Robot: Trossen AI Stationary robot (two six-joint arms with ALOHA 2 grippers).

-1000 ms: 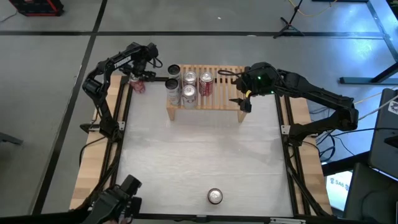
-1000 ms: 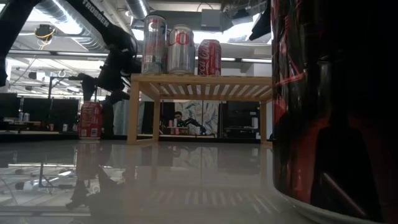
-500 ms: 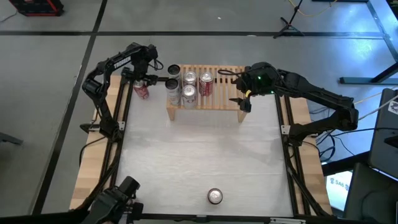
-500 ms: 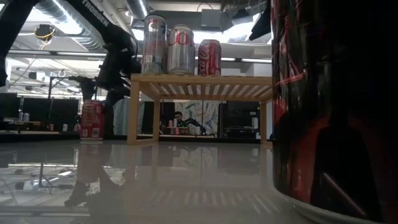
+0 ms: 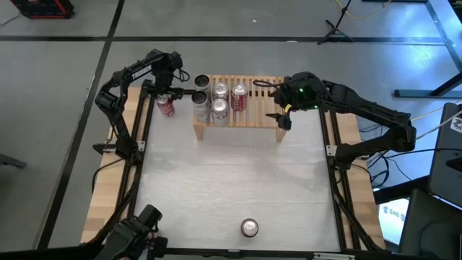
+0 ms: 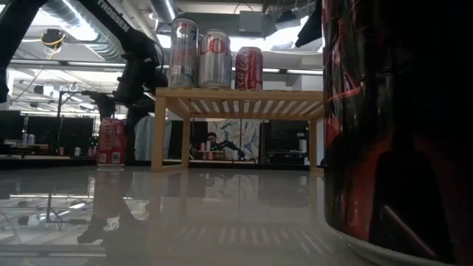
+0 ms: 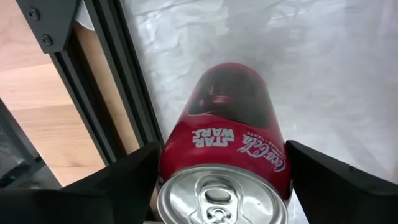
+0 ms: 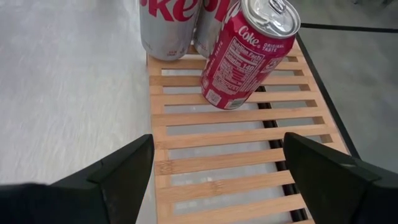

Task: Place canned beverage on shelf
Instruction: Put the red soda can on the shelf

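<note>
A red Coca-Cola can stands upright at the table's far left, just left of the pale slatted shelf. My left gripper is open around it. It also shows in the low view and in the left wrist view. Several silver and red cans stand on the shelf's left half. My right gripper hangs open and empty over the shelf's bare right half. My left gripper has the red can's upper wall, just below the top rim, between its two fingers. The fingers come from above, slanting down, one on each side. The can is upright, its base at table level; whether it rests there I cannot tell.
A dark can with red markings stands alone near the table's near edge and fills the right of the low view. The white table top lies open between it and the shelf. Black frame rails run along the table's left side.
My left gripper has moved a little toward the table's near edge and toward the shelf, taking the red can with it. The can stays upright and now stands closer to the shelf's left leg.
</note>
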